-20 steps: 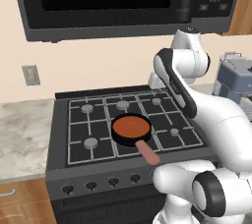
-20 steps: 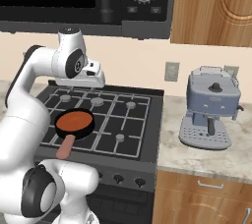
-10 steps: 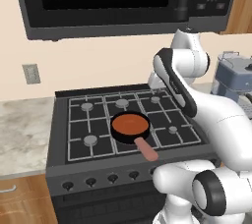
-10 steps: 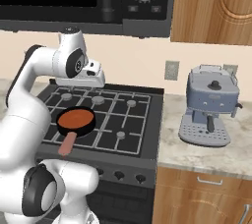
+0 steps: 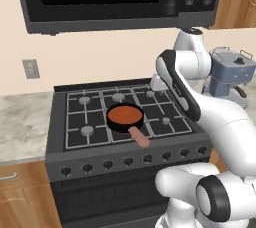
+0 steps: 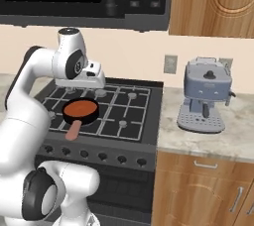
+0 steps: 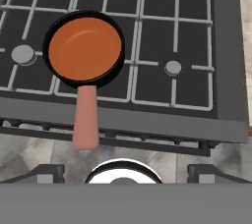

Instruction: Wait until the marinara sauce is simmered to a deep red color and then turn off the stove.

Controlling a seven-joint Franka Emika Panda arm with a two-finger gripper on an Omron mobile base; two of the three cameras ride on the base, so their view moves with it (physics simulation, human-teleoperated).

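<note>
Hand view looks down on orange-red marinara sauce (image 7: pixel 84 48) mid-stove (image 7: pixel 197 46); fingers (image 7: pixel 125 173) spread apart. Right base view adds a coffee machine (image 6: pixel 205 96).

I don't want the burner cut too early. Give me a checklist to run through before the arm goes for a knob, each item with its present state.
1. Flat round disc of sauce deep red: not ok, it reads orange-red.
2. Small black pan seated on the grey grid grates: ok.
3. Pinkish-brown handle points toward the stove's front edge: ok.
4. Two-finger gripper open and empty: ok.
5. Front row of small black knobs unobstructed: ok.
6. Which knob feeds the pan's burner: cannot tell.
</note>
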